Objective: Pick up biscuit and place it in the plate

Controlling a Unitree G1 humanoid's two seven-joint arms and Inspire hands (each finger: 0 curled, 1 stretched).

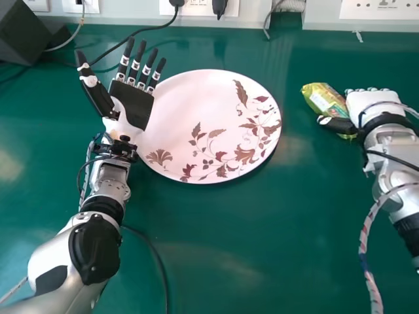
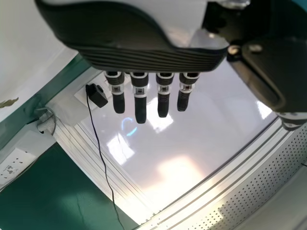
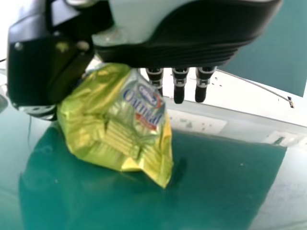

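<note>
The biscuit packet (image 1: 325,99), yellow-green and crinkled, is at the right of the head view, beside my right hand (image 1: 376,104) with the thumb against its near side. In the right wrist view the packet (image 3: 120,122) is against the thumb of my open right hand (image 3: 179,86), with the fingers straight beside it. A white plate with brown and red leaves (image 1: 190,104) lies at the centre, left of the packet and apart from it. My left hand (image 1: 134,104) is open at the plate's left edge, fingers straight; its fingers (image 2: 139,103) also show in the left wrist view.
The green table (image 1: 262,242) carries the plate. A dark box (image 1: 23,33) and cables are at the back left. Sockets (image 1: 376,9) line the wall behind the table. A black cable runs beside my left forearm, and a braided cable hangs by the right one.
</note>
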